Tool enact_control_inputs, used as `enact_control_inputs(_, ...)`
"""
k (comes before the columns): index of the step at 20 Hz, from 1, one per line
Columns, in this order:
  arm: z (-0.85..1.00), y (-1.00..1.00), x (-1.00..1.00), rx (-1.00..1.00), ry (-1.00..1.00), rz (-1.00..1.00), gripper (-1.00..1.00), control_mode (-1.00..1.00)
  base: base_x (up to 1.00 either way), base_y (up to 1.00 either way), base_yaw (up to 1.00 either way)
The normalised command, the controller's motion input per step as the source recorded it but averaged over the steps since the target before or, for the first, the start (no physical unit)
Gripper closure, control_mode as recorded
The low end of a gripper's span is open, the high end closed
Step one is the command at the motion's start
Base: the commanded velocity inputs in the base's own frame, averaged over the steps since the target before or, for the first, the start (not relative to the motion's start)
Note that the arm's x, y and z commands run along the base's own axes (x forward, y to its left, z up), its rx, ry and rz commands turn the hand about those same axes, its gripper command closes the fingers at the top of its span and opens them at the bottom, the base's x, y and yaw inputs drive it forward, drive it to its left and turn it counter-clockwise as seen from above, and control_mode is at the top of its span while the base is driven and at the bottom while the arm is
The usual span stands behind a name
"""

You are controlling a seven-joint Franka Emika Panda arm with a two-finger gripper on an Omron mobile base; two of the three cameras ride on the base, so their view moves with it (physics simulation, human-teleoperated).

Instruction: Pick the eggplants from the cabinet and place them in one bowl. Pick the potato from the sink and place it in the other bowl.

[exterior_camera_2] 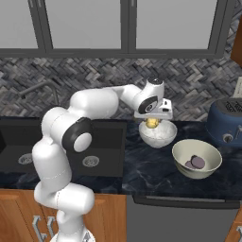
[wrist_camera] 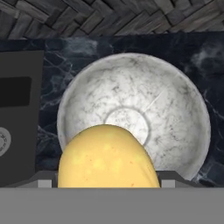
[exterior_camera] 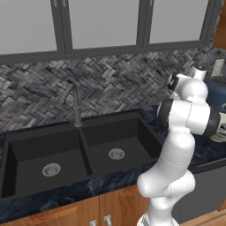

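Yellow potato (wrist_camera: 107, 157) held upright, long axis vertical.

The arm (exterior_camera_2: 90, 108) is glossy white, built of fat rounded links that swell like bulbs at each bend; the joints (exterior_camera_2: 78, 134) carry round black caps with a grey ring at the rim; the wrist (exterior_camera_2: 150, 97) is a short white drum with a dark round cap on its side and a small dark top; the tool (exterior_camera_2: 152, 122) hangs from a flat white block with pale grey edges.
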Motion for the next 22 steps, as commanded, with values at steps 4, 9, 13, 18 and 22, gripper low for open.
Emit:
enact_control_inputs(4, -0.17, 0.00, 0.00, 0.00, 0.03, 0.00, 1.00, -1.00, 0.00, 0.00, 0.00)
enact_control_inputs(9, -0.26, 0.00, 0.00, 0.00, 0.03, 0.00, 1.00, -1.00, 0.00, 0.00, 0.00)
enact_control_inputs(13, -0.27, 0.00, 0.00, 0.00, 0.05, 0.00, 1.00, -1.00, 0.00, 0.00, 0.00)
enact_control_inputs(18, -0.24, 0.00, 0.00, 0.00, 0.03, 0.00, 1.00, -1.00, 0.00, 0.00, 0.00)
enact_control_inputs(22, -0.03, -0.02, 0.05, 0.00, 0.03, 0.00, 1.00, -1.00, 0.00, 0.00, 0.00)
